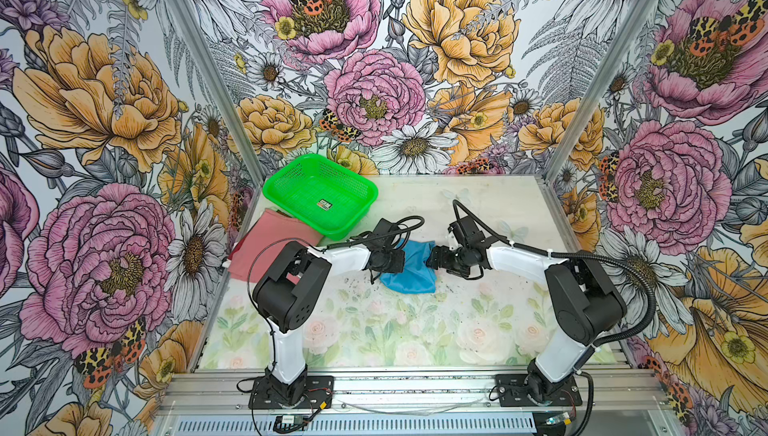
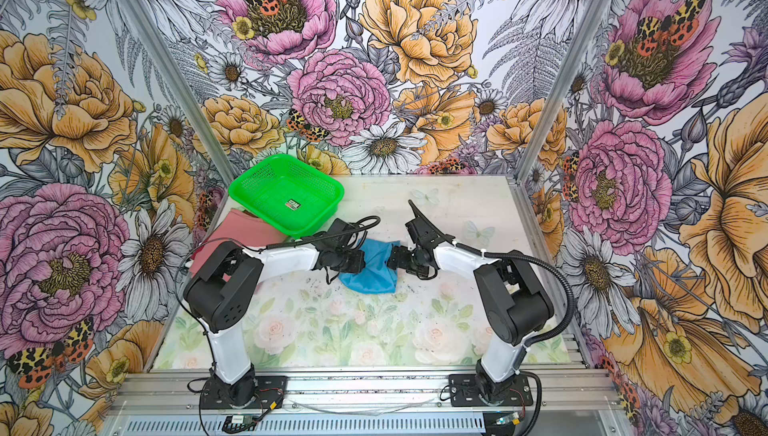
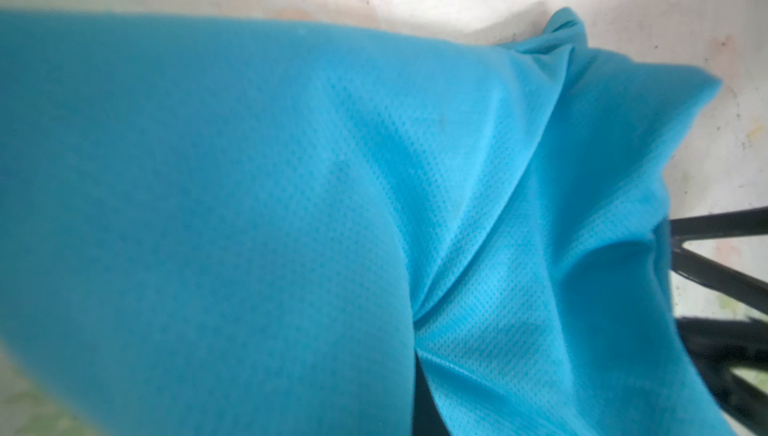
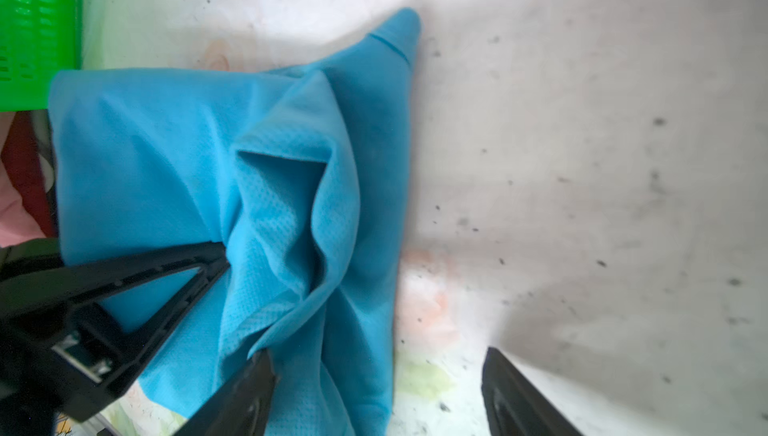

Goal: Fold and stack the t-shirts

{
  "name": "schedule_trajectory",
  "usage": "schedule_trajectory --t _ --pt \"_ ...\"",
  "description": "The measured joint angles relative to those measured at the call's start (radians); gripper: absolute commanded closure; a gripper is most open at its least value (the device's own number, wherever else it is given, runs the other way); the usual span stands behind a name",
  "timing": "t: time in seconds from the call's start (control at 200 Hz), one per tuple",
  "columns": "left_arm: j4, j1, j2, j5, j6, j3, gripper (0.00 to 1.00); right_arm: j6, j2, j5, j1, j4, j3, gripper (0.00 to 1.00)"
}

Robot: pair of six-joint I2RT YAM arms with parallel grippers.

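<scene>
A bright blue t-shirt (image 1: 411,278) (image 2: 372,278) lies bunched at the middle of the table between both grippers. My left gripper (image 1: 401,261) (image 2: 362,261) is shut on a fold at its left side. The right wrist view shows the left gripper's black fingers (image 4: 174,271) pinching the cloth (image 4: 166,155). In the left wrist view the blue cloth (image 3: 291,205) hides its own jaws. My right gripper (image 1: 430,261) (image 4: 382,371) stands open at the shirt's right edge, one fingertip (image 4: 257,371) touching the cloth. A red-pink t-shirt (image 1: 266,242) (image 2: 232,230) lies flat at the left, partly under the basket.
A green perforated basket (image 1: 309,158) (image 2: 274,158) (image 4: 37,30) sits at the back left, its near edge resting on the red-pink shirt. Patterned walls close in the table on three sides. The arm bases stand along the front rail.
</scene>
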Motion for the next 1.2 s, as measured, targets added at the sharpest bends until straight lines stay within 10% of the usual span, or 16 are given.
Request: schedule_trajectory --t 0.615,1.201 --pt "0.0 0.001 0.0 0.004 0.003 0.0 0.95 0.027 -0.031 -0.044 0.029 0.026 0.05 0.21" --pt "0.009 0.007 -0.011 0.02 0.003 -0.016 0.95 0.105 0.155 -0.103 0.012 0.184 0.024 0.91"
